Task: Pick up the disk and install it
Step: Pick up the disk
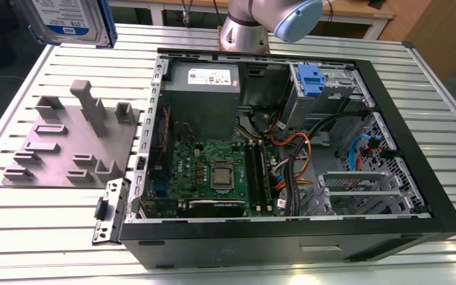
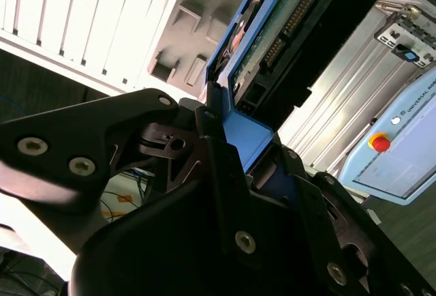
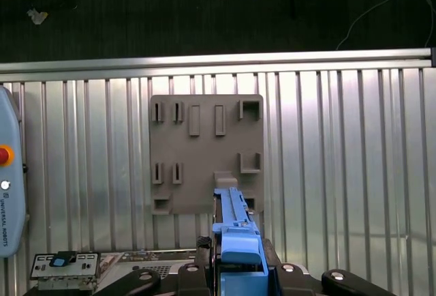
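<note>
Disk (image 1: pixel 66 21) hangs at the exterior view's upper left, clamped by its blue rail in the tool (image 2: pixel 245 139), above the bench (image 1: pixel 22 237). Carrying it well likely means holding it level, clear of the grey fixture (image 1: pixel 62 142).

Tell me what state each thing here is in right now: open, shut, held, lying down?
disk: up in the air, held by its blue side rail.
end effector: shut on the disk's rail.
computer case: lying on its side, open, insides showing.
grey fixture: flat on the table, the disk not in it.
</note>
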You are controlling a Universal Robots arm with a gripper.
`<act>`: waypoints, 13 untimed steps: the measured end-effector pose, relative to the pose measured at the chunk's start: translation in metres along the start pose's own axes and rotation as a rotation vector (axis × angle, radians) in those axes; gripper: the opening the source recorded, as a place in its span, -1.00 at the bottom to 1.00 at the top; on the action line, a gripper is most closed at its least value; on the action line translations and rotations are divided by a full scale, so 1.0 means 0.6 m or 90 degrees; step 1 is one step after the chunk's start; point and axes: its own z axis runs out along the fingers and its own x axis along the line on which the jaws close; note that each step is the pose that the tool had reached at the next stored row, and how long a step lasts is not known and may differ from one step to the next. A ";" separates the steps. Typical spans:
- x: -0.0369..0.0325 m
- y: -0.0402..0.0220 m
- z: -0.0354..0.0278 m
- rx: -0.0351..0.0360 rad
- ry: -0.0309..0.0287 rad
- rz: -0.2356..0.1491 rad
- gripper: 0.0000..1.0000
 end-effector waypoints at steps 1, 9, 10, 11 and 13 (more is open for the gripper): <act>0.001 0.000 0.000 0.0000 0.0000 0.000 -0.27; 0.001 0.000 0.000 -0.0001 0.0000 0.000 -0.27; 0.001 0.000 0.000 -0.0001 0.0000 0.000 -0.27; 0.001 0.000 0.000 0.0000 0.0000 0.000 -0.27; 0.001 -0.003 0.000 0.0000 0.0000 0.000 -0.27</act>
